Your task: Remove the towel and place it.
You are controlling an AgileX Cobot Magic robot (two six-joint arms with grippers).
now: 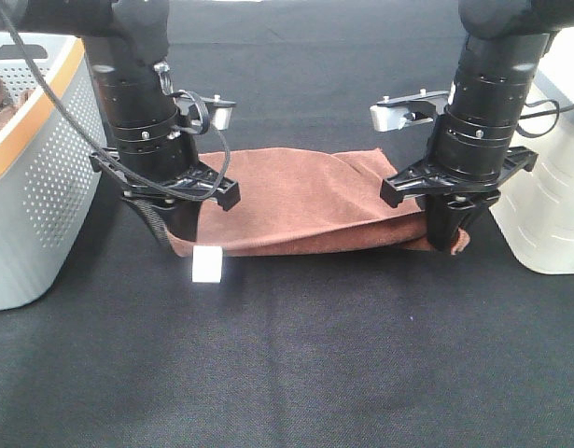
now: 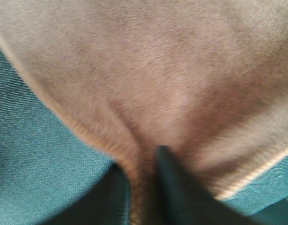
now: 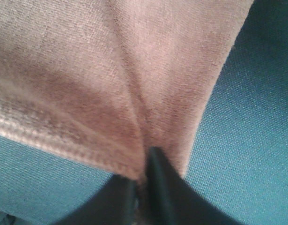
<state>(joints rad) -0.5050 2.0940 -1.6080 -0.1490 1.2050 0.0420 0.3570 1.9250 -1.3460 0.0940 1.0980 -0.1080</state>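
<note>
Reddish-brown microfibre fills the middle of the exterior high view: the towel (image 1: 305,201) is stretched sideways between the two arms just above centre frame, over the black cloth-covered table (image 1: 296,364). On the left side of that frame the left gripper (image 1: 179,233) is clamped on the towel's lower left corner, and look at the small white tag (image 1: 206,266) dangling right below it. Over on the right, the right gripper (image 1: 447,233) has the opposite corner pinched tight, a bit of cloth poking out past its dark fingers. The left wrist view backs it up: the left gripper (image 2: 141,187) at the bottom centre of the frame has its two dark fingers (image 2: 174,187) closed on a fold of the towel (image 2: 158,70), whose stitched edge runs off to either side. Same story in the right wrist view, the right gripper (image 3: 140,192) nipping the towel (image 3: 111,70) right at its hem. At the far left edge of the overhead frame sits a grey perforated basket (image 1: 44,187) with an orange rim, brown cloths (image 1: 2,105) bunched inside. At the far right edge stands a white ribbed bin (image 1: 553,205).
</note>
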